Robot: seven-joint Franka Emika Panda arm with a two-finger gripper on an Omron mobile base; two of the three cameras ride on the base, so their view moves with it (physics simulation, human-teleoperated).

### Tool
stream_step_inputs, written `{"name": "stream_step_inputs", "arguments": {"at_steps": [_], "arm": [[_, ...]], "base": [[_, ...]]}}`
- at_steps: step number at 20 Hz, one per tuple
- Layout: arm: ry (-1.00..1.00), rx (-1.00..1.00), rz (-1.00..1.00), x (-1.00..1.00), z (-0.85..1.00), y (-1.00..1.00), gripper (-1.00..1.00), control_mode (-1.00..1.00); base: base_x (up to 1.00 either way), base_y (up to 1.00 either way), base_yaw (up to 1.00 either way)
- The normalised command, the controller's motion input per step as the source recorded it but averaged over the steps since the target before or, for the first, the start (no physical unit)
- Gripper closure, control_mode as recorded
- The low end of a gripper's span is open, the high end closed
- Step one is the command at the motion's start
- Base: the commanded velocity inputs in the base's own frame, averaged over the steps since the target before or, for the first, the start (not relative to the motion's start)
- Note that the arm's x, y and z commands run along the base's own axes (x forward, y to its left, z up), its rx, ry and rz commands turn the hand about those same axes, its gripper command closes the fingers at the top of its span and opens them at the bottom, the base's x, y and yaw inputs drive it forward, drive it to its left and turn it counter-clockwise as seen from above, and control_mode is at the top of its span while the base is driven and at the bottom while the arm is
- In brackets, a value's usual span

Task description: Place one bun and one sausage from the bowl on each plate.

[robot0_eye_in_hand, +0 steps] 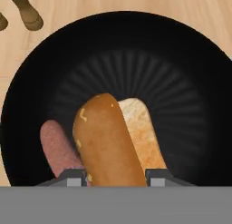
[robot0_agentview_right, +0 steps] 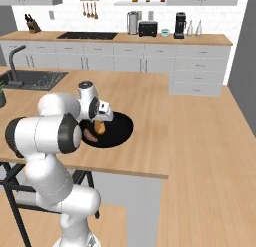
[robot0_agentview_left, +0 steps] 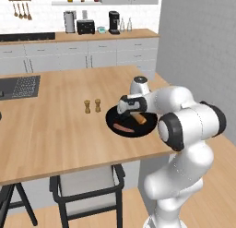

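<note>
A bun point(robot0_eye_in_hand: 106, 143) is being pinched between the jaws of the gripper point(robot0_eye_in_hand: 115, 177), low inside the black bowl point(robot0_eye_in_hand: 190, 73); a sausage point(robot0_eye_in_hand: 58, 148) is lying just beside it, wooden shakers point(robot0_agentview_left: 92, 105) being left farther off

**Count of items at the black bowl**

Black bowl point(robot0_eye_in_hand: 41, 82): one, on the wooden counter point(robot0_agentview_left: 55, 130).

Buns: one golden-brown bun point(robot0_eye_in_hand: 106, 141) lying in the bowl. A paler tan piece point(robot0_eye_in_hand: 142, 130) lies touching it; whether that is a second bun or the cut face of the same one cannot be told.

Sausages: one sausage point(robot0_eye_in_hand: 56, 150) in the bowl, just beside the bun.

Small brown shakers point(robot0_agentview_left: 87, 106): two, upright on the counter near the bowl's rim.

Chairs point(robot0_agentview_left: 87, 185): two, at the counter edge nearest the bowl, one only partly in view.
</note>
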Motion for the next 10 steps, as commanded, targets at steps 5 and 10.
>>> {"name": "stream_step_inputs", "arguments": {"at_steps": [5, 10], "arm": [[0.0, 0.01, -0.1, -0.96, 0.77, -0.22, 1.0, -1.0], [-0.01, 0.04, -0.09, -0.86, 0.63, -0.1, 1.0, -1.0]], "base": [[0.0, 0.0, 0.0], [0.0, 0.0, 0.0]]}}
